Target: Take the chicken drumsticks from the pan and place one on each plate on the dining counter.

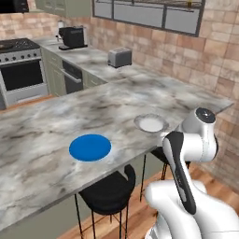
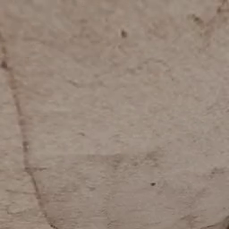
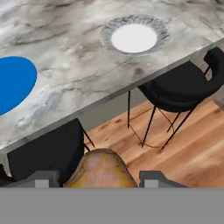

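Drumstick-bound dining counter (image 3: 83,65) lies ahead of and above the gripper (image 3: 100,178) in the hand view, its edge over the black stools (image 3: 179,89). Blue plate (image 3: 13,83) sits up-left, white-grey plate (image 3: 134,35) up-right and farther off. The gripper pinches a browned chicken drumstick (image 3: 101,168) between its fingertips.

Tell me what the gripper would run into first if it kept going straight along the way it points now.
Judging from the hand view, the gripper, shut on a chicken drumstick, points down past the dining counter edge. The wooden floor between the two black stools looks first in line, though depth is unclear.
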